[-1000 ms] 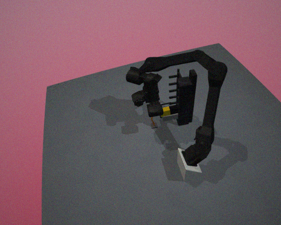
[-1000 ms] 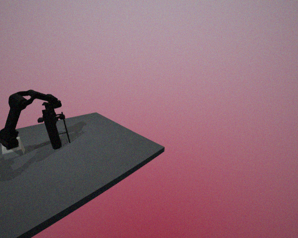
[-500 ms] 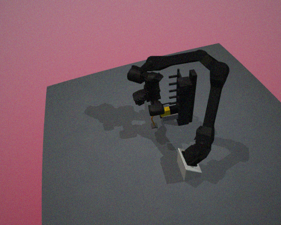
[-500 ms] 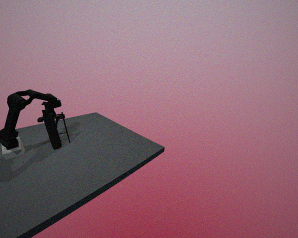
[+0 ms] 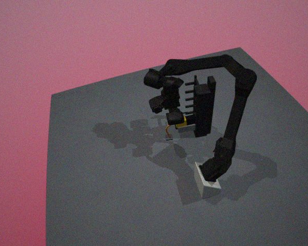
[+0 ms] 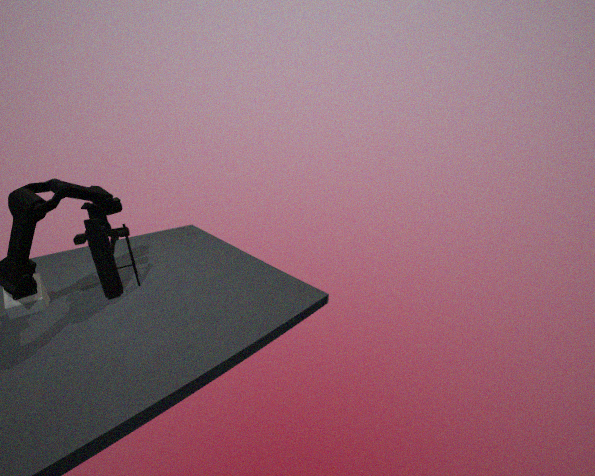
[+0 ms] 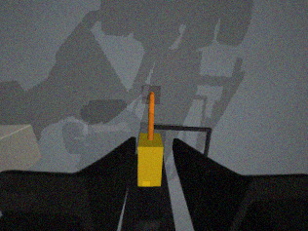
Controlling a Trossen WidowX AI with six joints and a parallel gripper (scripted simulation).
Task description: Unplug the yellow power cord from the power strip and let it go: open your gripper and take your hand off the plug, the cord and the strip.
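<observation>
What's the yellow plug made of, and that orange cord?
The plug looks like hard matte plastic: flat faces, sharp edges, no shine. The cord looks like smooth rubber or plastic, a thin orange line; in the top view it bends. Neither is certain.
</observation>
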